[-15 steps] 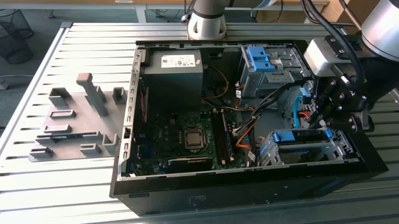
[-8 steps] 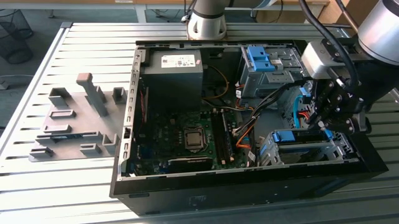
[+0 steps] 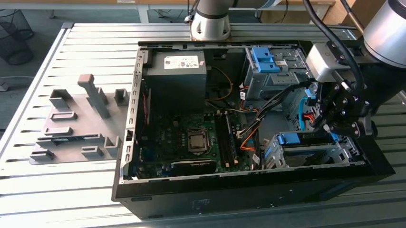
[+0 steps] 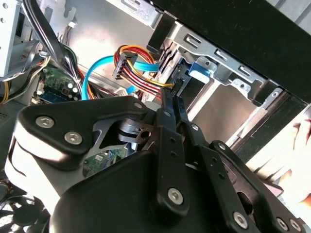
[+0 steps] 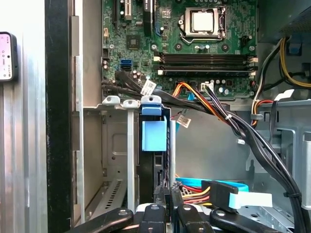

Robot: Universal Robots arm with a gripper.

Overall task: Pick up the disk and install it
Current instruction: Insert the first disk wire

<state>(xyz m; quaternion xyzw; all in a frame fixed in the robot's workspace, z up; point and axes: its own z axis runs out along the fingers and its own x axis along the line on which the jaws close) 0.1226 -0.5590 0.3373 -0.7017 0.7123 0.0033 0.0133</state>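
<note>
Two black fingers [image 4: 171, 104] of the gripper [image 5: 165, 191] are closed on a thin black part at the end of the disk [image 5: 153, 133], which stands on edge in the grey drive bay [image 3: 311, 154] at the front corner of the computer case [image 3: 136, 137] nearest the exterior view's right, beside orange and blue cables [image 5: 214, 187]
</note>
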